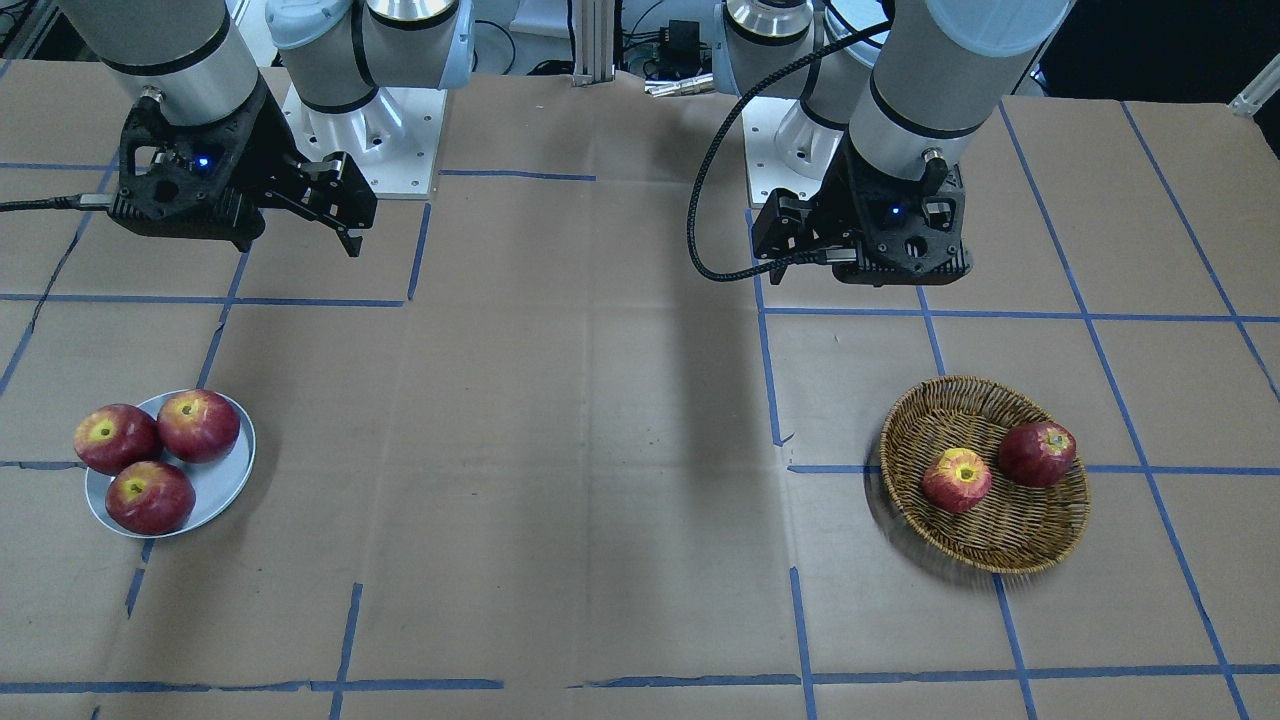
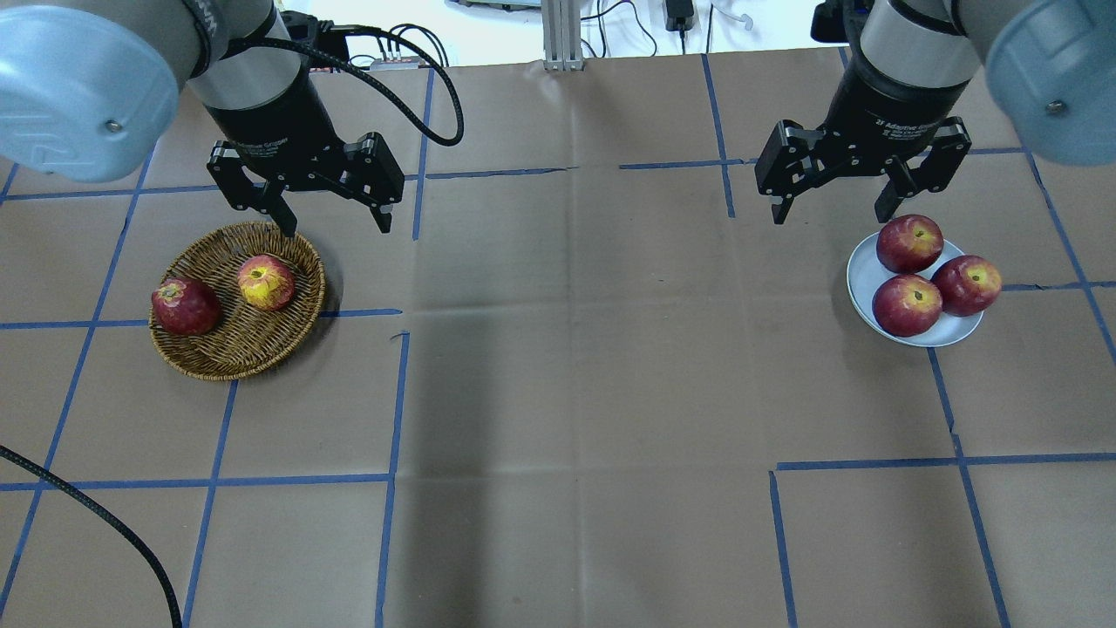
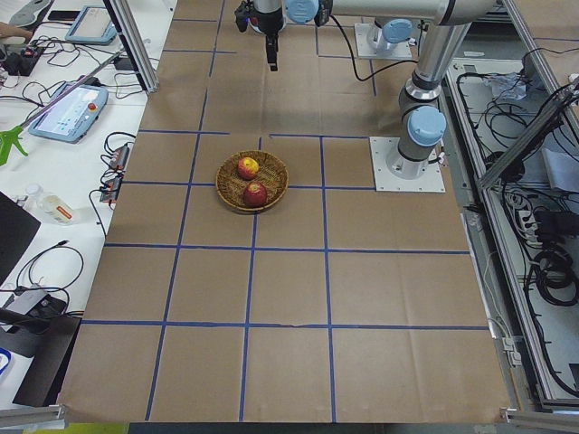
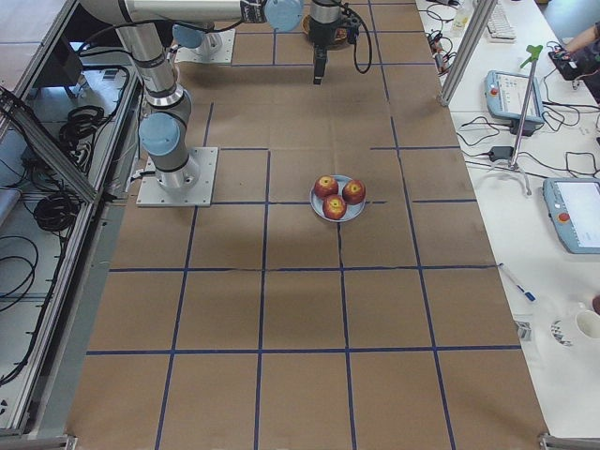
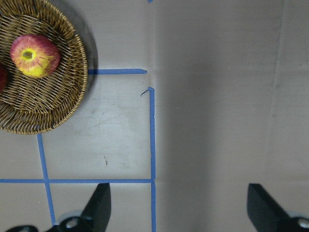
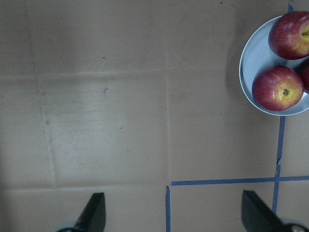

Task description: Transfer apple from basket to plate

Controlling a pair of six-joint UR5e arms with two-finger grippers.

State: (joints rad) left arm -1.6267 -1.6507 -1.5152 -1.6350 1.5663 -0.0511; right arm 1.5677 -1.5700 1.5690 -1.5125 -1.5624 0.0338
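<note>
Wicker basket [image 5: 48, 108], apple [image 5: 35, 54] in left wrist view — plate [image 6: 250, 67] in right's; all fingers [image 5: 99, 203] splayed.

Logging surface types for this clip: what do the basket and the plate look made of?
The basket looks like woven wicker, tan-brown and matte: interlaced strands show across its wall. The plate looks smooth and pale grey-blue with a faint sheen, perhaps glazed ceramic or plastic; the look leaves that open.
</note>
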